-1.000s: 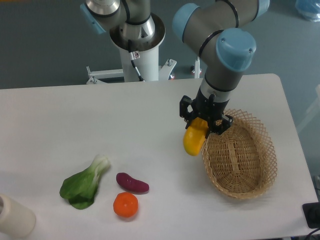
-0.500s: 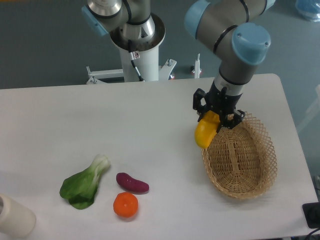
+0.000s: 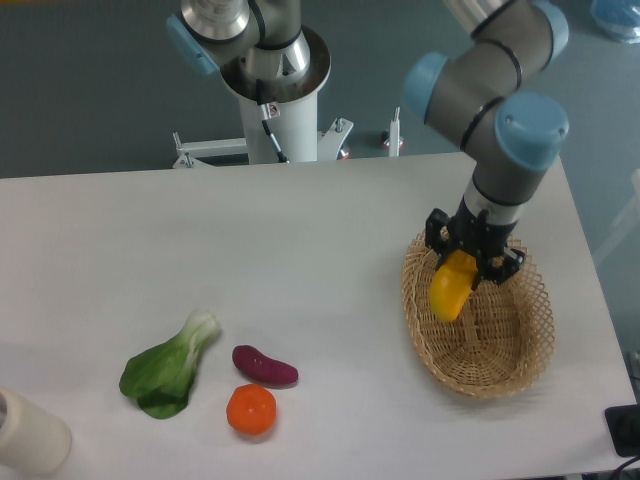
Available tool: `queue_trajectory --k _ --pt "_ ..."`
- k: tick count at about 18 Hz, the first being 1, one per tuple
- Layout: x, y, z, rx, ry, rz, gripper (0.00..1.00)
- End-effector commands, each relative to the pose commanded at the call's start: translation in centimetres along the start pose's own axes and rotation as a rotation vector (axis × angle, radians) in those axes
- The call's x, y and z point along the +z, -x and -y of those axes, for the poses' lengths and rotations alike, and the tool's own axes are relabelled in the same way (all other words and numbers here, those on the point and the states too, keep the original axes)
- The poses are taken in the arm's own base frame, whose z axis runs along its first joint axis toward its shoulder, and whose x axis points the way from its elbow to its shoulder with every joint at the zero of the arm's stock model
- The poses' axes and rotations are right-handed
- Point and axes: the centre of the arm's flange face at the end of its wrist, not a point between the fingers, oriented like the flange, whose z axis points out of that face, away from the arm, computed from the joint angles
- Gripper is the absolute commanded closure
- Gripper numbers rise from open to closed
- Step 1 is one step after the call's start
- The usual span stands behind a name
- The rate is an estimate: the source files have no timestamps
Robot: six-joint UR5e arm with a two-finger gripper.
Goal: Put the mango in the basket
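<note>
My gripper [image 3: 470,256] is shut on the mango [image 3: 450,287], a smooth yellow oblong fruit hanging down from the fingers. It hangs over the left-middle of the basket [image 3: 520,350], a light tan oval wicker basket at the right side of the white table. The mango's lower end is above the basket floor; I cannot tell whether it touches. The basket holds nothing else.
A round orange fruit [image 3: 251,410], a purple oblong vegetable [image 3: 264,366] and a green bok choy [image 3: 165,367] lie at the front left. A white cylinder [image 3: 25,432] stands at the front left corner. The robot base [image 3: 275,80] is behind the table.
My gripper has carried the mango to the right, from beside the basket's left rim to over the basket's inside. The basket and other items have not moved.
</note>
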Motion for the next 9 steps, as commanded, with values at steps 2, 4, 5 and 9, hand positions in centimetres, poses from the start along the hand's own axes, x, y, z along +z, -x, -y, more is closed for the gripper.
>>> queue_trajectory --k 2,4,5,9 --pt "2.0 0.5 0.0 0.001 0.008 -0.001 0.52" --pt "3.3 0.6 -0.1 0.003 0.017 -0.01 0.52" --pt "3.6 0.7 -0.1 0.004 0.018 -0.015 0.52" --pt "3.8 0.8 -0.3 0.001 0.019 -0.019 0.52"
